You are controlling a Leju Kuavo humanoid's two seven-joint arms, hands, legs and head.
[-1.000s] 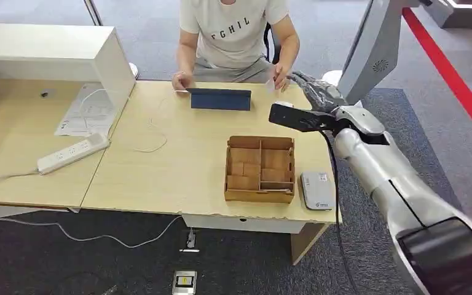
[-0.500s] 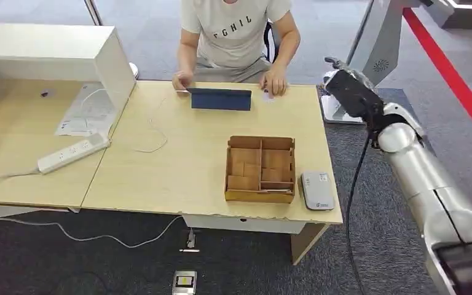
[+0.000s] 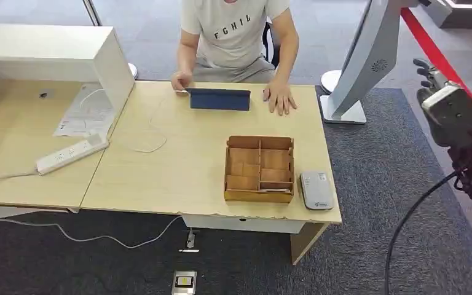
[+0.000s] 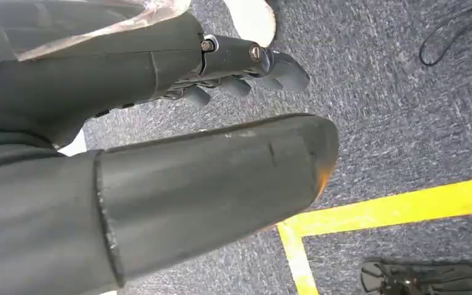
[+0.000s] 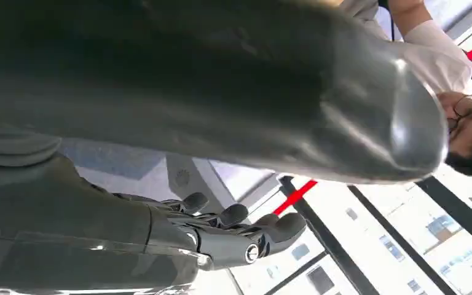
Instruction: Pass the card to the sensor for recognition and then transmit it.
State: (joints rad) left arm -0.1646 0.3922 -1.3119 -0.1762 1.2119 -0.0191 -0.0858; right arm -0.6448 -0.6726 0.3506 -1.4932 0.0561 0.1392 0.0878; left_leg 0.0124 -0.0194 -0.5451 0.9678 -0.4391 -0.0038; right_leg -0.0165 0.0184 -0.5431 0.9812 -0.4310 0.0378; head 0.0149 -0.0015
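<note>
Right hand [image 3: 431, 77] raised, holding nothing

right hand [image 5: 221, 184] empty, fingers [image 5: 264, 236] spread; person [image 5: 461, 117] beyond thumb [image 5: 344, 104].

The right hand [image 3: 431, 77] is raised at the far right of the head view, off to the side of the bench [image 3: 178, 166], with its dark fingers [image 3: 423, 64] pointing up and away above the boxy wrist. In the right wrist view its thick thumb and darker fingers [image 5: 246, 224] are spread with nothing between them. The left hand [image 4: 221, 123] hangs over the floor, thumb extended, fingers [image 4: 270, 64] loosely apart and holding nothing.
</note>
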